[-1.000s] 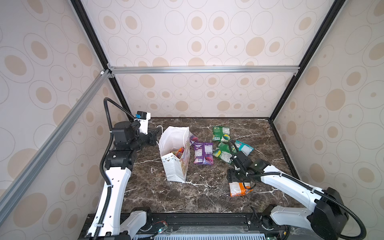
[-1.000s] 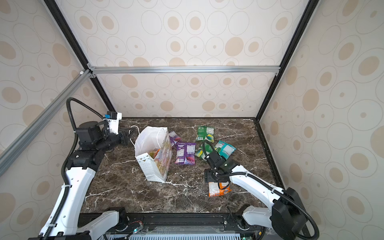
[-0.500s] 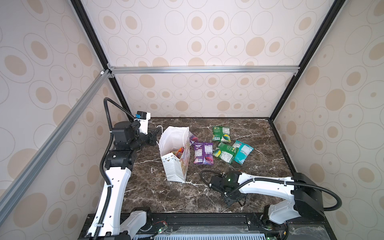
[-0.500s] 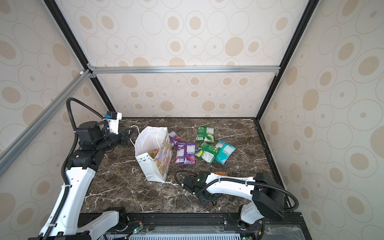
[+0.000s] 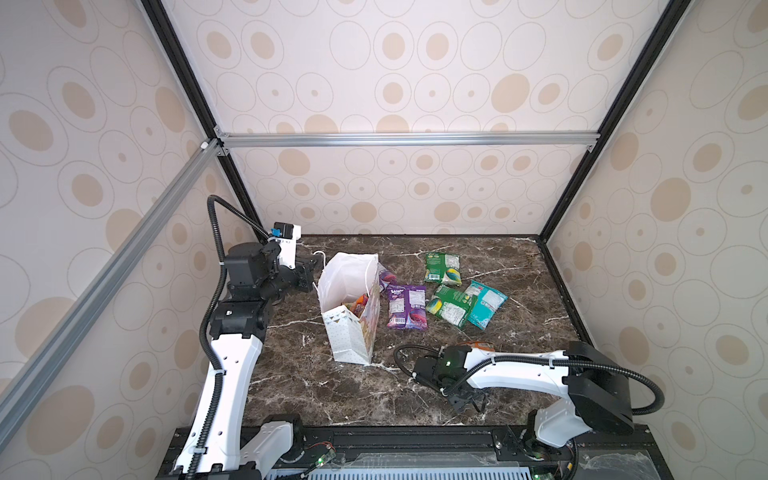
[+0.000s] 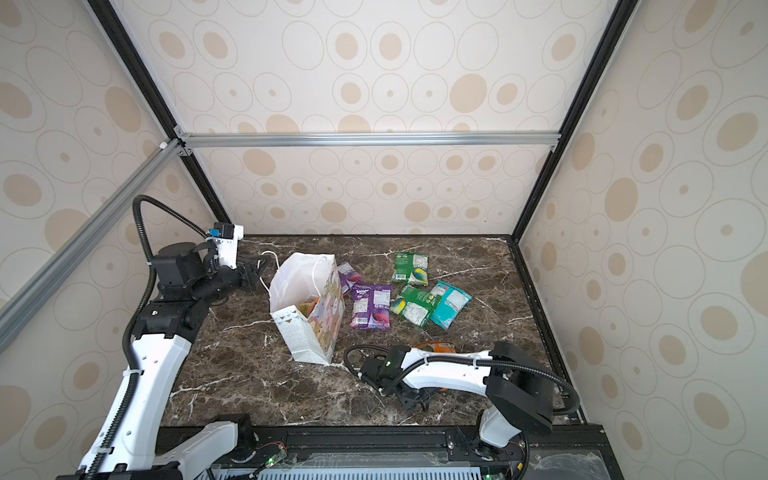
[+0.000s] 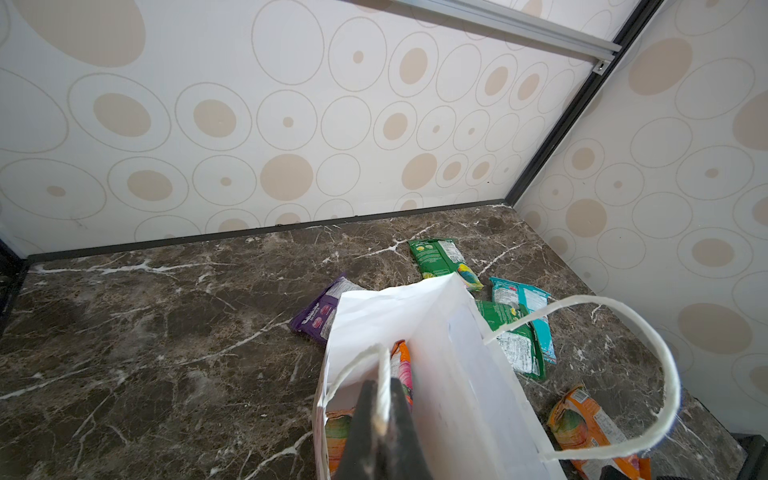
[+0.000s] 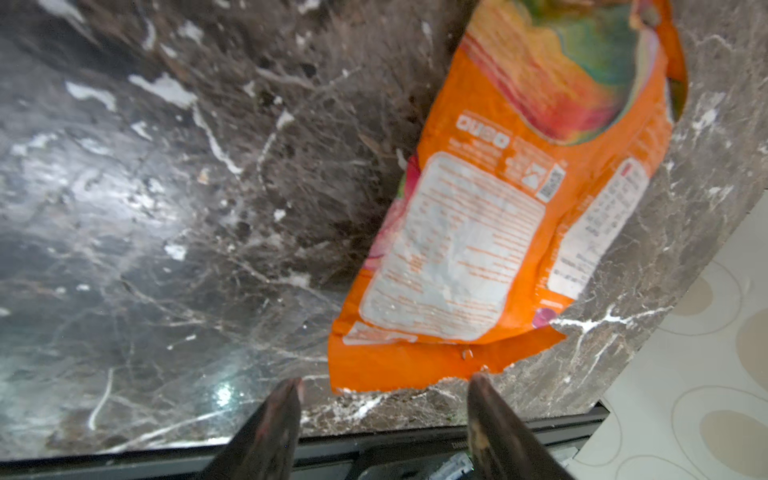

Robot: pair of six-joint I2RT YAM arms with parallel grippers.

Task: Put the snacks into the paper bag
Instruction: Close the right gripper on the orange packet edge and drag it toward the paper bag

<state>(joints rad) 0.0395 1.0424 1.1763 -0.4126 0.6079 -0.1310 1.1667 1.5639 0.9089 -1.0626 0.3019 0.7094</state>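
Snacks (image 5: 405,305): five loose at 2 o'clock of paper bag (image 5: 351,336), orange packet (image 8: 478,249) at 4 | left end effector (image 7: 382,419) clenched on cord handle (image 7: 384,374), holding mouth open | right end effector (image 8: 386,384) spread astride orange packet's edge, nothing grasped

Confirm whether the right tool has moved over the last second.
Yes. The right tool has drawn back from the green packets toward the table's front edge, past the paper bag's base.
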